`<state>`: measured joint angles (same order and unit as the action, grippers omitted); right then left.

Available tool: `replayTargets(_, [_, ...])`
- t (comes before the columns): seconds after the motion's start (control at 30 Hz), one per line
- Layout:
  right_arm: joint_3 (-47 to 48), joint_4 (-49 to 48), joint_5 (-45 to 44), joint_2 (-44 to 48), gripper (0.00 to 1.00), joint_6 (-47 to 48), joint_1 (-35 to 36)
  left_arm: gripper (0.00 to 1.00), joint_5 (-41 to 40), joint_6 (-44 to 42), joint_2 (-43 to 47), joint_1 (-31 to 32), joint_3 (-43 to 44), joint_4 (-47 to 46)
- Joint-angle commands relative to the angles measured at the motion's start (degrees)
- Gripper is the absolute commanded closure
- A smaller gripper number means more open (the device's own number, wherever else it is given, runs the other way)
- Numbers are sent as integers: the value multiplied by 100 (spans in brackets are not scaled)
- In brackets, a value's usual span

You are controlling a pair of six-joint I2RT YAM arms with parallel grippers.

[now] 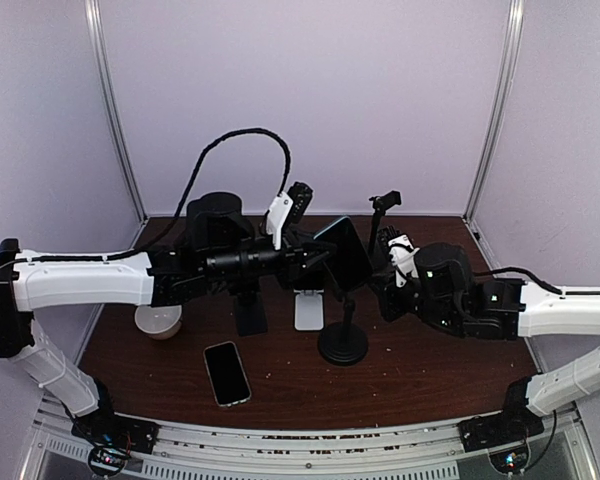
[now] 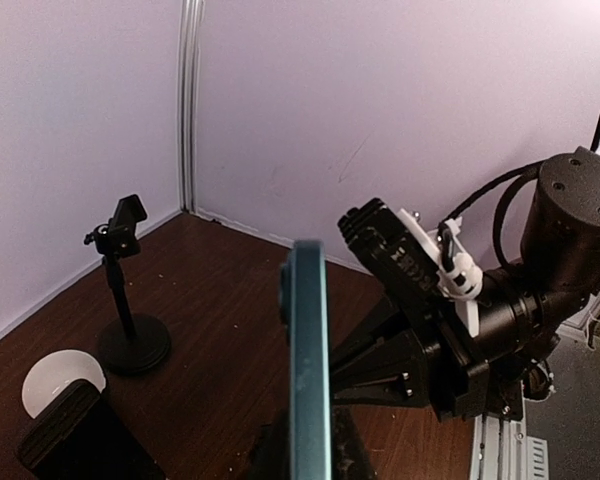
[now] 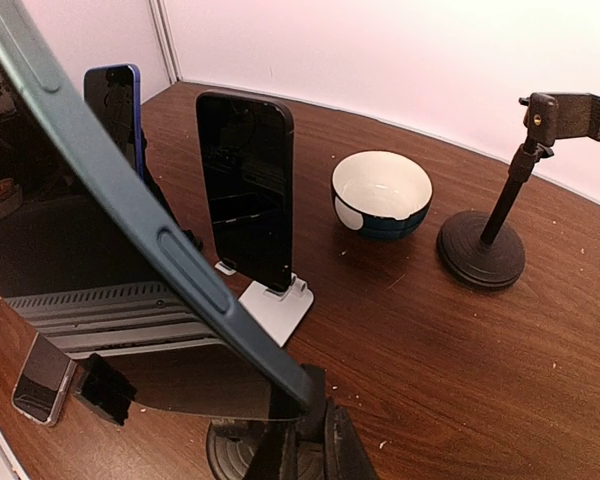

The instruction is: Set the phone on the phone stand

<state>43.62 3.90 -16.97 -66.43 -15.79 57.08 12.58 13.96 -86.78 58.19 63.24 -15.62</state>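
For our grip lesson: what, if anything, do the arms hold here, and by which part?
The teal phone. The left gripper clamps its flat faces at one end; the right gripper appears to pinch a corner.

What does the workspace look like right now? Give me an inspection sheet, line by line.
Surface: dark wood table, a few light specks.
Job's things: teal-edged phone held upright above the round-base stand; whether it is seated cannot be told.
Clutter: dark phone on a white stand; blue phone propped behind it; flat phone lying on the table; bowl; clamp stand.
Tools: left tool shut on the teal-edged phone; right tool shut at the phone's lower edge, grip unclear.
Cables: black cable looping above the left arm; another at the right arm.
Surroundings: pale lilac walls, metal corner posts.
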Motion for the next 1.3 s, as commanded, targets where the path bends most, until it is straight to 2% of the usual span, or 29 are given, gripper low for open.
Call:
replayTargets(0.0, [-51, 507, -716, 70, 100, 111, -337, 100, 52, -264, -8, 33, -265, 2149])
replayTargets(0.2, [-70, 555, -679, 143, 100, 144, -439, 100, 67, -325, 63, 25, -209, 2136])
replayTargets(0.47, [-88, 419, -294, -42, 100, 210, -427, 100, -55, -580, -59, 18, 371, 2479])
replayTargets(0.63, [-40, 700, -165, 127, 100, 469, -521, 100, -127, -889, 15, -149, 884, 3751])
replayTargets(0.77, [50, 782, -36, 50, 100, 496, -539, 100, -38, -1180, -237, -177, 1610, 4872])
replayTargets(0.93, [104, 831, -227, -10, 100, 419, -553, 100, 286, -1157, -598, -168, 1829, 5277])
replayTargets(1.07, [128, 764, -132, 51, 100, 439, -562, 100, 137, -1135, -671, -170, 2028, 5355])
replayTargets(1.17, [223, 844, -194, 70, 100, 442, -563, 100, -29, -1253, -961, -123, 2527, 5974])
replayTargets(1.27, [148, 809, -346, 133, 100, 441, -577, 100, 17, -1248, -959, -107, 2636, 6163])
